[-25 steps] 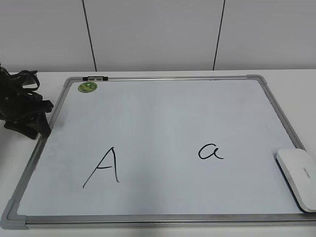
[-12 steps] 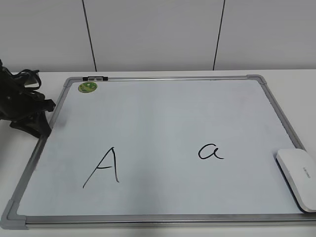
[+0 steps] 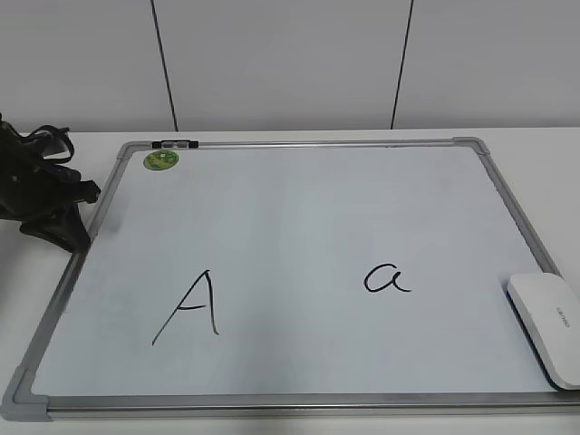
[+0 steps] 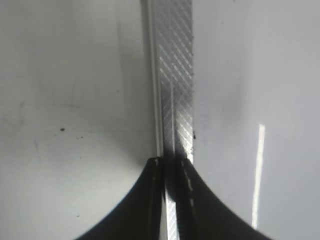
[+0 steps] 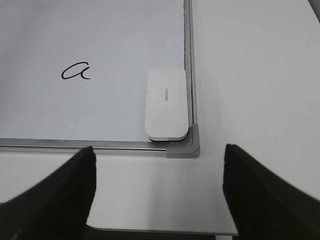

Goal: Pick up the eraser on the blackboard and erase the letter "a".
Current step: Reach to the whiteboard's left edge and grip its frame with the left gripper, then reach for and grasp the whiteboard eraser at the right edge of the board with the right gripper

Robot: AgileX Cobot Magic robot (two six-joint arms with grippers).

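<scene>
My right gripper (image 5: 157,187) is wide apart, up above the eraser (image 5: 167,103). The eraser lies in the blackboard's (image 5: 100,40) corner, near the letter "a" (image 5: 76,72). My left gripper (image 4: 172,165) is pressed together by the board's edge.

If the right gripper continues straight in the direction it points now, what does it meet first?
Probably the grey plastic corner of the silver-framed whiteboard, then the white rounded plastic eraser; the open right gripper points there, though depth is unclear.

Bright, even light; glare streaks the blackboard (image 4: 175,75) frame, nearby gripper fingers (image 5: 55,192) blurred.
</scene>
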